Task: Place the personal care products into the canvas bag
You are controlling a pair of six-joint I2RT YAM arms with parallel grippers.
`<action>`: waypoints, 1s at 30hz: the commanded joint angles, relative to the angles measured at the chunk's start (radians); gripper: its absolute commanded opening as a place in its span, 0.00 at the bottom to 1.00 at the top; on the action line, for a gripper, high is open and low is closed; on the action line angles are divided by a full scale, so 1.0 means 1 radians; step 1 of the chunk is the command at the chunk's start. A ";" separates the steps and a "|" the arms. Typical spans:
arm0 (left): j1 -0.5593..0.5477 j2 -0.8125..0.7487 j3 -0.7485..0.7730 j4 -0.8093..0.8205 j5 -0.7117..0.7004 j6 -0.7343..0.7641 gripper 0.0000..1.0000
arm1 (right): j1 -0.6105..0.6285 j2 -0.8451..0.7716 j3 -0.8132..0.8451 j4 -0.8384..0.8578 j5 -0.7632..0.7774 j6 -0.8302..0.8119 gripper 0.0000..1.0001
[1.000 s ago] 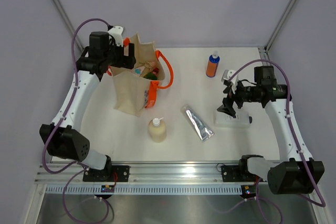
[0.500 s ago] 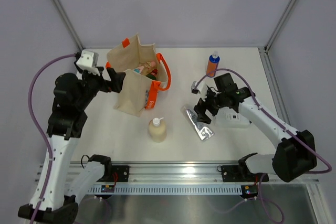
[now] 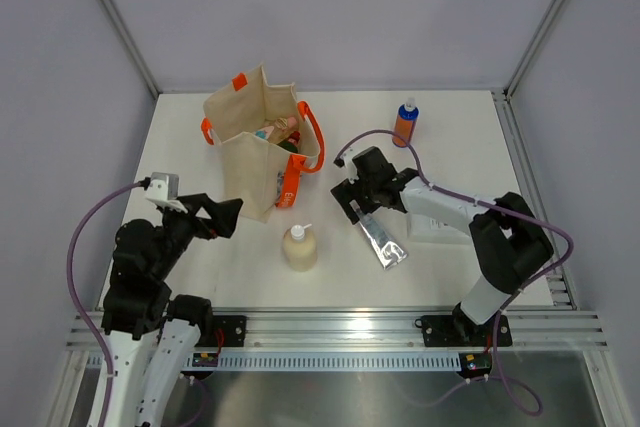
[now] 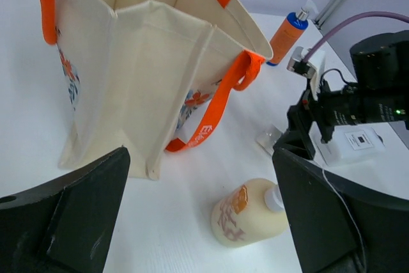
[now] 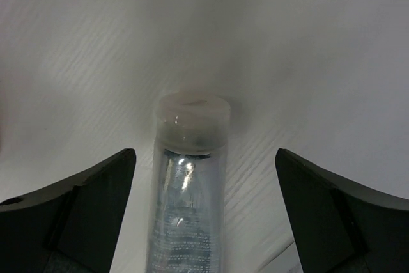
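Right gripper (image 5: 204,158): jaws spread astride cap end of silver tube (image 3: 381,238), lying centre-table, right of canvas bag (image 3: 248,152). Left gripper (image 4: 198,158): spread, empty. Likely risk: cap-end pinch may let slick tube squirt out

The beige canvas bag (image 3: 245,159) is wearing orange handles (image 3: 321,142) and a floral print; the silver tube (image 3: 380,237) is gleaming on the white table (image 3: 470,137)
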 commanded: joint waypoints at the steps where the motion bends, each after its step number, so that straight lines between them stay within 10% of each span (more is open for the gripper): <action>1: 0.002 -0.047 -0.037 -0.001 0.021 -0.084 0.99 | -0.002 0.061 0.061 -0.007 0.123 0.028 0.99; 14: 0.002 -0.128 -0.099 -0.045 0.044 -0.111 0.99 | -0.002 0.174 0.110 -0.164 -0.050 0.017 0.84; 22: 0.002 -0.135 -0.107 -0.038 0.065 -0.116 0.99 | -0.027 0.104 0.126 -0.196 -0.068 -0.026 0.42; 30: 0.002 -0.131 -0.111 -0.034 0.091 -0.102 0.99 | -0.142 -0.086 0.417 -0.424 -0.303 -0.211 0.24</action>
